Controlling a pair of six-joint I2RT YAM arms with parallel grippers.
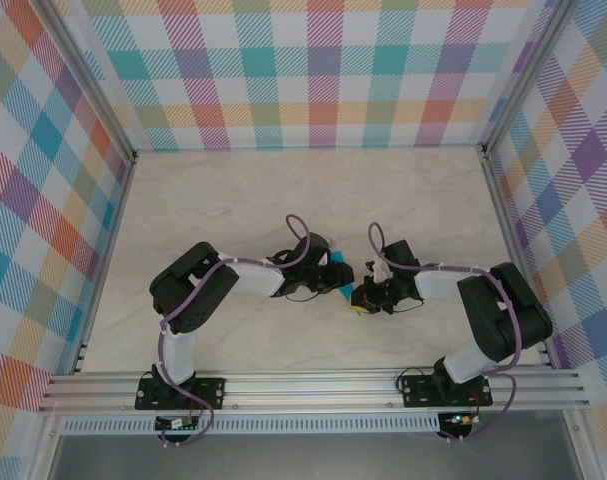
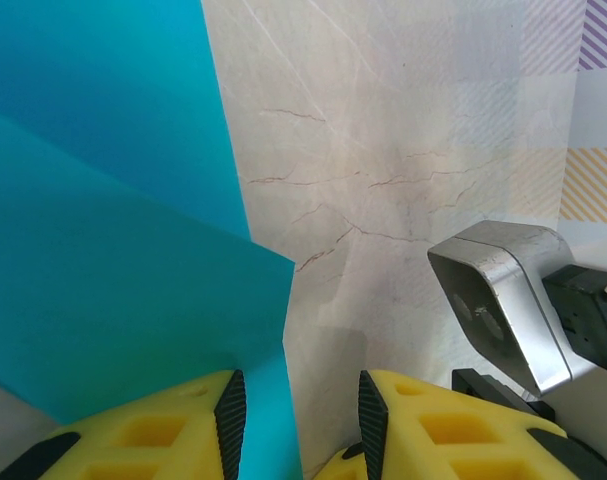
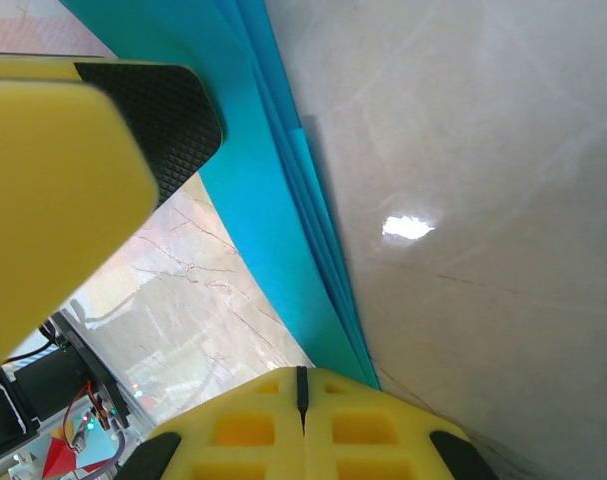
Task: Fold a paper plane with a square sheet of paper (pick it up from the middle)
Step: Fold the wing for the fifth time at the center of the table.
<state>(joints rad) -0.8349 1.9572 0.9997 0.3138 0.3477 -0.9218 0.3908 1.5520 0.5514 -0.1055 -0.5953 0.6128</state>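
Left jaws parted astride paper edge; right jaws closed against it.

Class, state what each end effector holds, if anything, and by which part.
The right end effector seems shut on the folded teal paper, pinching it at its layered edge. The left end effector is open, holding nothing.

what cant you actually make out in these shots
Fold shape of the paper: top view, the arms cover all but a sliver; both wrist views crop it.
Whether the right gripper pinches it: right wrist view, its shut fingers hide the paper's end.
Whether the left gripper touches it: left wrist view, frame bottom cuts that off.
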